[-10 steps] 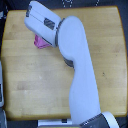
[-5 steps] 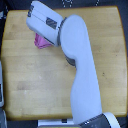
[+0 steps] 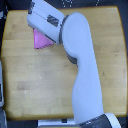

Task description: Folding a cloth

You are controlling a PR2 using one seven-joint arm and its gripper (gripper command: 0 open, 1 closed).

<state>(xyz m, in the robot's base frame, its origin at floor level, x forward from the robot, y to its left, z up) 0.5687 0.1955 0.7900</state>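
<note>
The pink-magenta cloth (image 3: 41,40) lies on the wooden table (image 3: 30,85) near its far corner on the exterior view's left. A smooth triangular patch of it shows. The rest is covered by my white arm (image 3: 80,65), which reaches from the bottom of the view up and over it. The arm's boxy end section (image 3: 46,21) hangs directly over the cloth. The gripper's fingers are hidden beneath this section, so whether they hold the cloth cannot be seen.
The tabletop's rounded edges run close to the frame on all sides. A pale object (image 3: 2,85) sits just off the table's edge on the exterior view's left. Dark clutter lies beyond the far edge.
</note>
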